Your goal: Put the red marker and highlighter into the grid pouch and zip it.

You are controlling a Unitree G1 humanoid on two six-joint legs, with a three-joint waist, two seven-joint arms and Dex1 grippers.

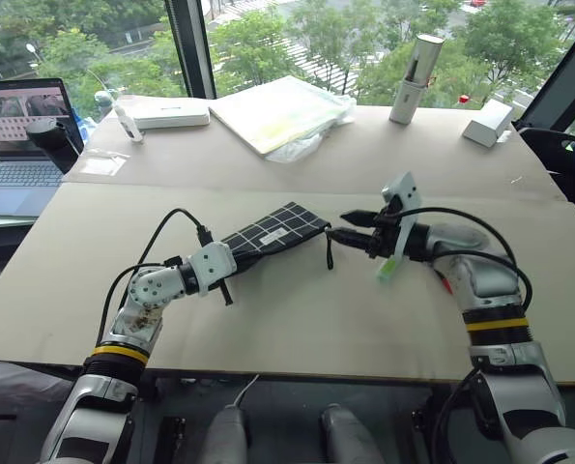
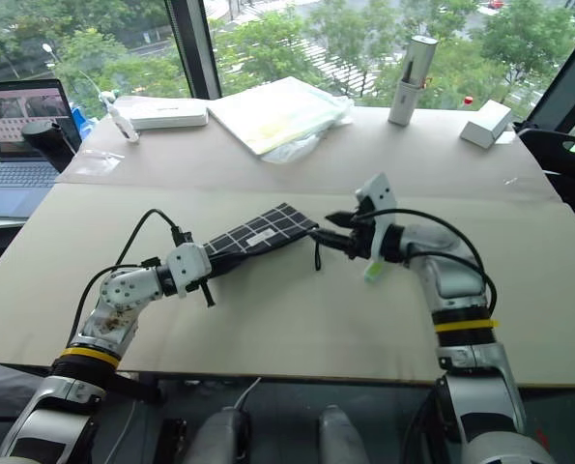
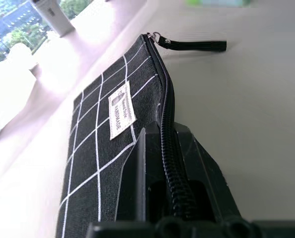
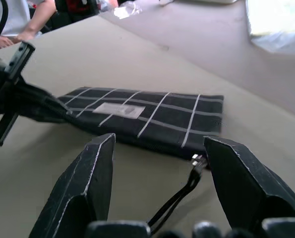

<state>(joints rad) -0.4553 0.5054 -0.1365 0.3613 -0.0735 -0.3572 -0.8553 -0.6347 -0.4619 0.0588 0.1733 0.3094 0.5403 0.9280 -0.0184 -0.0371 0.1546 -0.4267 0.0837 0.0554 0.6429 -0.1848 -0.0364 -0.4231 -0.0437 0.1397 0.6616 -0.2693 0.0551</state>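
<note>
Near the middle of the tabletop (image 1: pixel 297 319), the grid pouch (image 1: pixel 273 232) was held tilted with its white label (image 3: pixel 120 110) up and its zipper run to the end by the strap loop (image 1: pixel 329 250). Clamped together on the pouch's near end was the left claw (image 3: pixel 167 163). Just past the strap end, the right claw (image 4: pixel 157 163) hung with its black fingers apart, holding nothing. Farther back stood a laptop (image 1: pixel 21 135).

Table (image 1: pixel 297 319): pouch (image 1: pixel 273 230) at centre, between both arms. Left gripper (image 1: pixel 221 263) at pouch's left end; right gripper (image 1: pixel 350 227) just beside its right end. Laptop (image 1: pixel 21 145) far left. Box (image 1: pixel 487 123) far right, behind.
</note>
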